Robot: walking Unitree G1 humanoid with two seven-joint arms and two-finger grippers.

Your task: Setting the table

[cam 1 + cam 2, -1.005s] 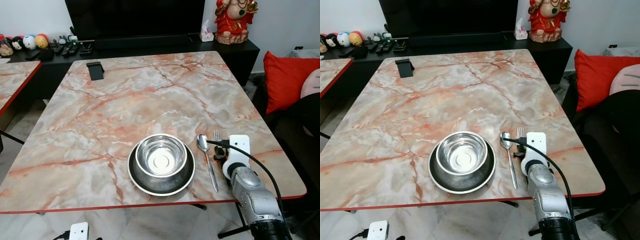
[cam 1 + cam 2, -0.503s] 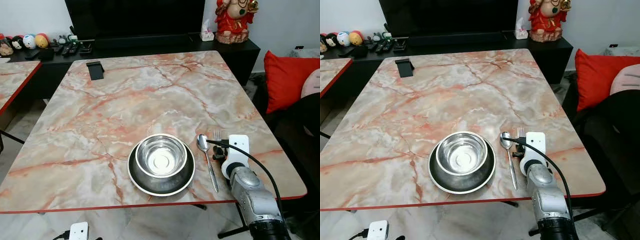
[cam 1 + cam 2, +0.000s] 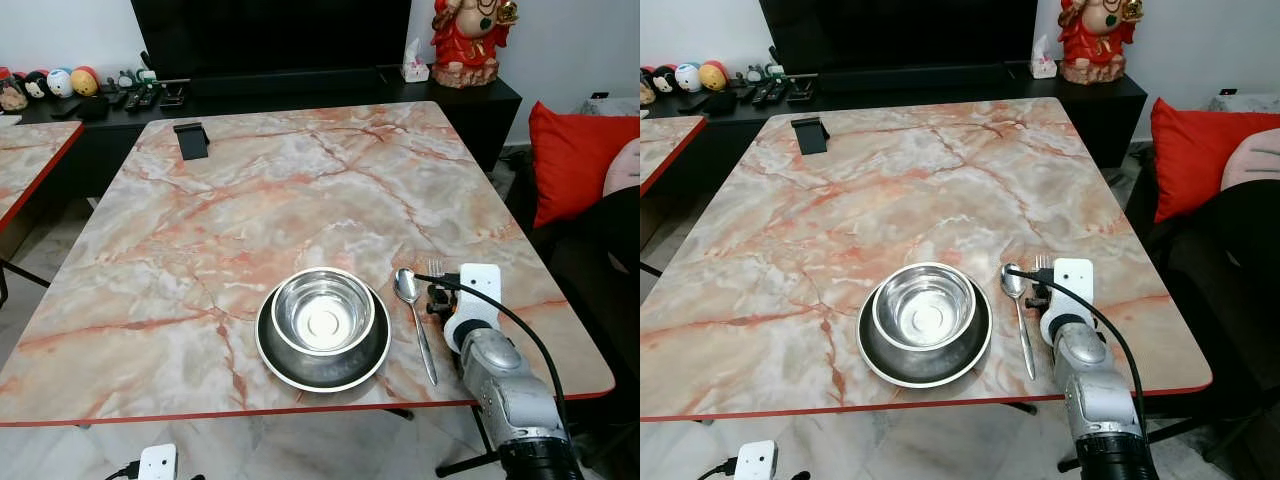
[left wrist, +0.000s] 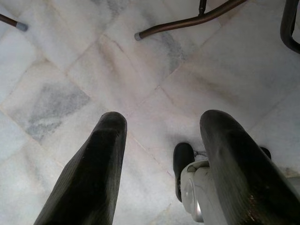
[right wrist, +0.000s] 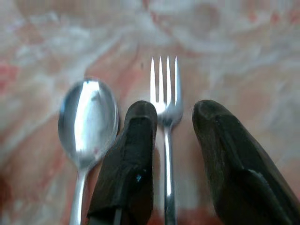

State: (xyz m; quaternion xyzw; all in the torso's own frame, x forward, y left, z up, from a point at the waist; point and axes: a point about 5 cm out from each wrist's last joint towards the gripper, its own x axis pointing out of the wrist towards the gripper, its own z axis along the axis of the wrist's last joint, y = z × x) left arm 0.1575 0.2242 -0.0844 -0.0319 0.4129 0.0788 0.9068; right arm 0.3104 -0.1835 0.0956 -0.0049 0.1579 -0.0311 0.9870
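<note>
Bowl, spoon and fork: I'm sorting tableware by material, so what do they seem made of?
The bowl, spoon and fork all look like polished metal, probably stainless steel: silver surfaces with bright mirror-like reflections. The plate under the bowl looks like darker, shiny metal too, though a glazed finish cannot be ruled out.

The right gripper [image 5: 171,136] has moved slightly farther from the tabletop's [image 3: 300,190] near edge, along the fork [image 5: 165,101].

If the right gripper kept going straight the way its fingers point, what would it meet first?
Probably the fork: its handle already lies between the open fingers of the right gripper, tines ahead on the marble table. Past the tines the tabletop looks free, though depth is unclear.
</note>
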